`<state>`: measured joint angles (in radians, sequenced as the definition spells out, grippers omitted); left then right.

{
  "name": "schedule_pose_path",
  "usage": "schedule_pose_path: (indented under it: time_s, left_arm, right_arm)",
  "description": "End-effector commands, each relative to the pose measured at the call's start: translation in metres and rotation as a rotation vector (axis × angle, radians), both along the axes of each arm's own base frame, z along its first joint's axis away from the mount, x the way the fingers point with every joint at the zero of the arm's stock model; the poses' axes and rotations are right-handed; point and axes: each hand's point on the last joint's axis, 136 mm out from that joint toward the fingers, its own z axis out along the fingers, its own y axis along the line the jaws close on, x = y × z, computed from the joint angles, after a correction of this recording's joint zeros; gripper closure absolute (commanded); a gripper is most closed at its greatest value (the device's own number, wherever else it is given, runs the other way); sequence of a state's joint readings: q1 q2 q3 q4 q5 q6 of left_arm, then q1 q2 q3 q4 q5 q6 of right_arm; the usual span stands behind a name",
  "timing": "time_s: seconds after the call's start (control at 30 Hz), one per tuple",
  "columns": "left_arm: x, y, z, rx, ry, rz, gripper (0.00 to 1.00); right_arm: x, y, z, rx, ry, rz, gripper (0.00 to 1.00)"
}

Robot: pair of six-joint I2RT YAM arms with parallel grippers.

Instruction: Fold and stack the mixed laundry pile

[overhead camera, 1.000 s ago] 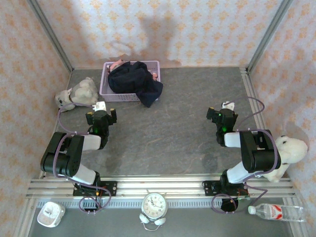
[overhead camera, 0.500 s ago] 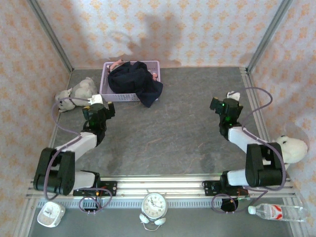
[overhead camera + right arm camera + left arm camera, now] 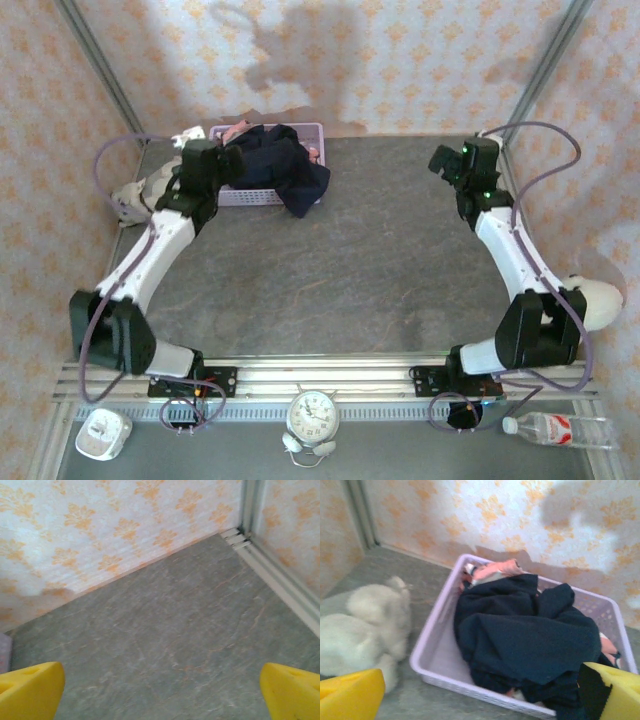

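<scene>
The mixed laundry pile lies in a lavender basket (image 3: 250,198) at the back left. Its dark navy garment (image 3: 278,168) fills the basket and spills over the right front corner. A salmon-pink garment (image 3: 238,131) peeks out at the back. My left gripper (image 3: 212,155) hovers open at the basket's left front corner. In the left wrist view its yellow fingers (image 3: 350,696) frame the basket rim (image 3: 427,647), the navy garment (image 3: 530,635) and the pink garment (image 3: 495,570), touching nothing. My right gripper (image 3: 458,160) stands open at the back right, its fingers (image 3: 30,690) over bare table.
A pale plush toy (image 3: 365,625) lies just left of the basket, partly under my left arm (image 3: 150,240). A white plush toy (image 3: 600,300) sits at the right edge. A clock (image 3: 313,415), a bottle (image 3: 560,430) and a white device (image 3: 102,435) lie in front of the rail.
Both arms have stretched out toward the back wall. The left gripper moved up to the basket's corner, the right gripper toward the back right corner. Both stayed open.
</scene>
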<state>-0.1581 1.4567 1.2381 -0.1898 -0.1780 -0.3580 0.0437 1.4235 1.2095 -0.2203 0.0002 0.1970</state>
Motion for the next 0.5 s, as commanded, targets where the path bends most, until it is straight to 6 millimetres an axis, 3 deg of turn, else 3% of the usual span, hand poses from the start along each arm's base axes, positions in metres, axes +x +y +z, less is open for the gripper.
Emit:
schedule_pose_path:
  time_s: [0.0, 0.2, 0.23, 0.33, 0.4, 0.43, 0.47]
  left_arm:
    - [0.021, -0.023, -0.038, -0.099, 0.162, -0.014, 0.00]
    - [0.081, -0.066, -0.073, -0.236, 0.208, -0.037, 0.00]
    - [0.091, -0.073, -0.087, -0.244, 0.232, -0.042, 0.02]
    - [0.119, -0.086, -0.106, -0.277, 0.273, -0.051, 0.29]
    - [0.135, -0.095, -0.114, -0.279, 0.301, -0.076, 0.53]
    - [0.140, -0.099, -0.115, -0.288, 0.308, -0.093, 0.67]
    - [0.147, -0.104, -0.113, -0.301, 0.308, -0.108, 0.96]
  right_arm:
    - [-0.003, 0.014, -0.029, 0.124, 0.148, 0.017, 0.01]
    - [0.006, 0.014, -0.039, 0.178, 0.179, -0.029, 0.01]
    - [0.006, 0.012, -0.041, 0.173, 0.190, -0.037, 0.01]
    - [0.000, 0.006, -0.046, 0.159, 0.216, -0.070, 0.01]
    - [-0.007, 0.002, -0.048, 0.150, 0.228, -0.094, 0.01]
    - [-0.010, 0.001, -0.047, 0.143, 0.230, -0.101, 0.00]
    - [-0.014, -0.001, -0.045, 0.135, 0.228, -0.107, 0.01]
